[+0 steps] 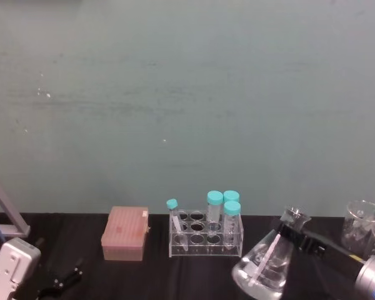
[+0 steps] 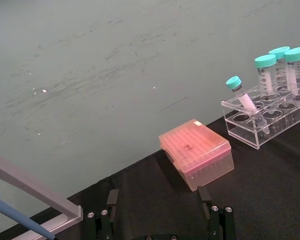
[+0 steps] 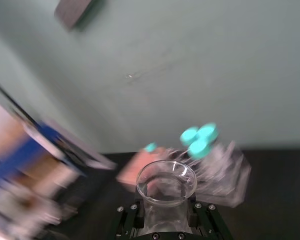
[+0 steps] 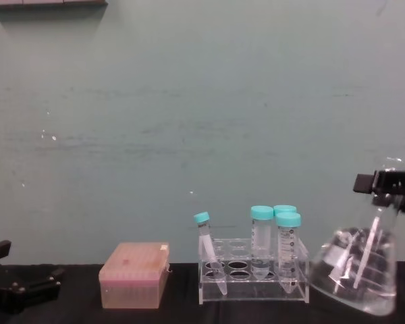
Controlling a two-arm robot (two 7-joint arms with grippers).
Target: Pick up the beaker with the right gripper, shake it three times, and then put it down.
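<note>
The beaker (image 1: 262, 265) is a clear conical flask with white marks, hanging tilted at the table's right, its neck leaning up and to the right. My right gripper (image 1: 295, 231) is shut on that neck just under the flared rim. From the chest, the beaker (image 4: 359, 271) shows its wide base beside the tube rack, with the right gripper (image 4: 390, 183) at its top. In the right wrist view the beaker's open mouth (image 3: 166, 179) sits between the fingers (image 3: 132, 216), and the background is smeared. My left gripper (image 2: 159, 200) rests open, low at the table's left (image 1: 61, 280).
A clear rack (image 1: 206, 237) with several teal-capped tubes stands at the centre, just left of the flask. A pink tip box (image 1: 125, 233) sits further left. Other glassware (image 1: 362, 226) stands at the far right, and a pipette stand (image 1: 3, 212) at the far left.
</note>
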